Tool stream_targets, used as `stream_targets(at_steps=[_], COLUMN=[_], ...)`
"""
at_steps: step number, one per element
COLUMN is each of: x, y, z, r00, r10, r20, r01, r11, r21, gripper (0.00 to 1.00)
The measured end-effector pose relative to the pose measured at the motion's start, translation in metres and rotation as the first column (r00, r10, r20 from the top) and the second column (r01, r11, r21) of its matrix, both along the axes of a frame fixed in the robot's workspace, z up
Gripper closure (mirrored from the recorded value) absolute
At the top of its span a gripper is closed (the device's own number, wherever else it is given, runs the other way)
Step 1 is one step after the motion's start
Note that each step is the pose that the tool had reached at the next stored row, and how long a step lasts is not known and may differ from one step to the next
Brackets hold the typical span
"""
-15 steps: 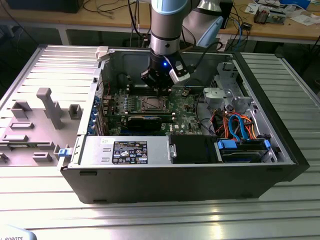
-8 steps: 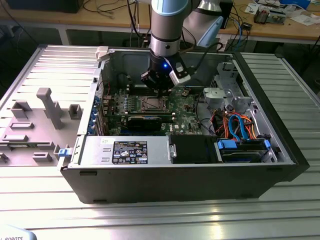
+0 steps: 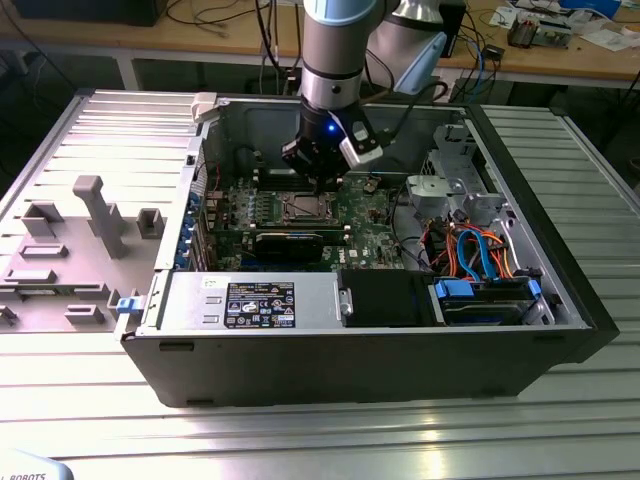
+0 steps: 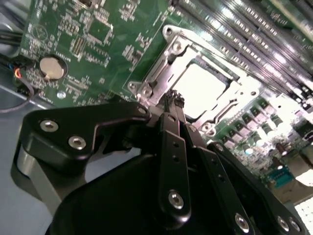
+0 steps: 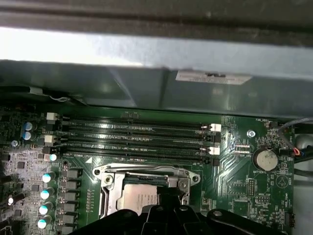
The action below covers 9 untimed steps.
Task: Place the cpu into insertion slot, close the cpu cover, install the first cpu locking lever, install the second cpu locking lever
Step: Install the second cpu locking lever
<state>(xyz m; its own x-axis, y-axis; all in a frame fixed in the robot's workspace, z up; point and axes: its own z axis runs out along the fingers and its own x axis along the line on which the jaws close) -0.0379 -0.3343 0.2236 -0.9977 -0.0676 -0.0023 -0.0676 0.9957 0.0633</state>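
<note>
Inside the open computer case (image 3: 560,300), the gripper (image 4: 175,100) hovered with jaws pinched shut, empty, at the three o'clock edge of the insertion slot (image 4: 168,73). The cpu (image 4: 200,88) sat seated under the cpu cover (image 4: 230,95); a slightly off push, I reckoned, could scrape the board or skid off the frame.

In the first wrist view the gripper (image 5: 168,196) body hides the six o'clock part of the cpu cover (image 5: 146,172) and the cpu (image 5: 139,198). In the second wrist view glare washes out the cpu (image 4: 200,88) surface. The exterior view leaves the insertion slot (image 3: 303,208) too small to tell lever positions.
</note>
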Motion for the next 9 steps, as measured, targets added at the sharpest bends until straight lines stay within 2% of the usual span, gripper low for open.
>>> stream_targets(at_steps=[3, 9], x=[0.0, 0.0], y=[-0.0026, -0.0038], z=[0.0, 0.0], r00=[1.0, 1.0], r10=[0.0, 0.0], r20=[0.0001, 0.0], r01=[0.0, 0.0], r11=[1.0, 1.0], r21=[0.0001, 0.0001], gripper=[0.89, 0.89])
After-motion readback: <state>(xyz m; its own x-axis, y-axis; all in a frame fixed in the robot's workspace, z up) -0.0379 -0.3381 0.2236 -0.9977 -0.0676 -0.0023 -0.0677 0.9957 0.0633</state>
